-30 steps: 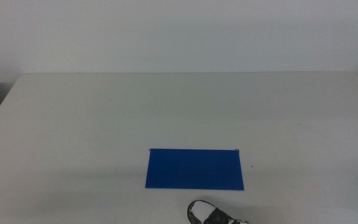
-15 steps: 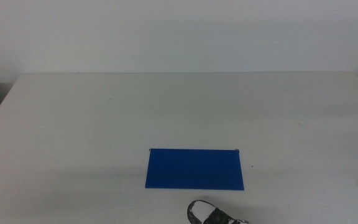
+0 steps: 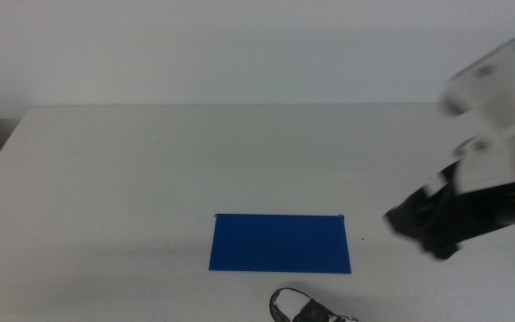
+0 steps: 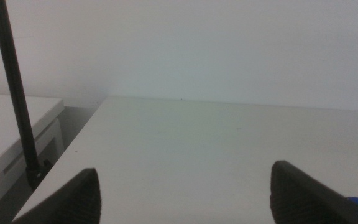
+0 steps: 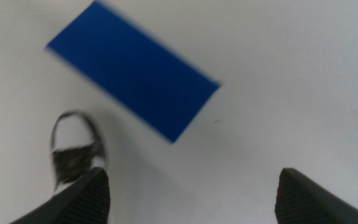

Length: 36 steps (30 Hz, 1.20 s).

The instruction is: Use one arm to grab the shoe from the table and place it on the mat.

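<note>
Shoe (image 3: 309,309) and mat (image 3: 280,242) lie where they did half a second ago, the sneaker at the bottom edge of the middle view just below the mat's lower right part, apart from it on the table (image 3: 150,161). What is new is the right arm (image 3: 494,134), blurred, now filling the right side of that view with the right gripper (image 3: 418,225) above the table right of the mat, its jaws spread wide and empty. The left gripper (image 4: 185,193), also parted and empty, waits at the lower left corner.
</note>
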Motion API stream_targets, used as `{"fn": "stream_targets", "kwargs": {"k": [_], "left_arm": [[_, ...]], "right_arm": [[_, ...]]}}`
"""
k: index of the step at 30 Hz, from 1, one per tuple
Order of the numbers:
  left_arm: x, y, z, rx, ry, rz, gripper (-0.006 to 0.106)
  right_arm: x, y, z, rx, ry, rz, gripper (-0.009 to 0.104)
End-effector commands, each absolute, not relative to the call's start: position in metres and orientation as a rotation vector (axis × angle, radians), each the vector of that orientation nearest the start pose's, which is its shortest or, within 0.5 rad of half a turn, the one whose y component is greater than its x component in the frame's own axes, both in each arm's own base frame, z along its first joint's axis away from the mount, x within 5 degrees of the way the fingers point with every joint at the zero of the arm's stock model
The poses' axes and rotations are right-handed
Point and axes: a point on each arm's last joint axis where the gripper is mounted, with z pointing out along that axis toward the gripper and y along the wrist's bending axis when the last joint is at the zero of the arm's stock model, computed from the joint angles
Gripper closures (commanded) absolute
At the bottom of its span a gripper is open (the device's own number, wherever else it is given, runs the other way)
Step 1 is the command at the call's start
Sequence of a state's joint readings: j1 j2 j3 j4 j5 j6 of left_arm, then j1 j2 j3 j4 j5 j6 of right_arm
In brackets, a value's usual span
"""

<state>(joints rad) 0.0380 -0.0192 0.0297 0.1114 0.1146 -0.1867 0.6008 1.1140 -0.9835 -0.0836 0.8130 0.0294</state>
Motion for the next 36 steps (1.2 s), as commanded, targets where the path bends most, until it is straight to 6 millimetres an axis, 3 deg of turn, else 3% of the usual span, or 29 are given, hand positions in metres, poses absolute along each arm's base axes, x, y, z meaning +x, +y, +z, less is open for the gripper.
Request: {"fn": "stream_targets", "kwargs": {"k": [1,13,24,36], "left_arm": [[0.056,0.002,0.200,-0.091,1.523,-0.036,0.007],[0.056,0.002,0.200,-0.091,1.523,-0.036,0.007],[0.056,0.002,0.200,-0.091,1.523,-0.036,0.007],[0.056,0.002,0.200,-0.091,1.523,-0.036,0.007]], "right_arm": [[0.189,0.135,0.344,-0.800,2.277,0.197,0.008],[0.189,0.196,0.291,-1.057,2.422,0.222,0.008],[0.187,0.208,0.268,-1.076,2.553,0.208,0.008],[0.194,0.226,0.227,-1.173,2.647,0.119,0.008]]}}
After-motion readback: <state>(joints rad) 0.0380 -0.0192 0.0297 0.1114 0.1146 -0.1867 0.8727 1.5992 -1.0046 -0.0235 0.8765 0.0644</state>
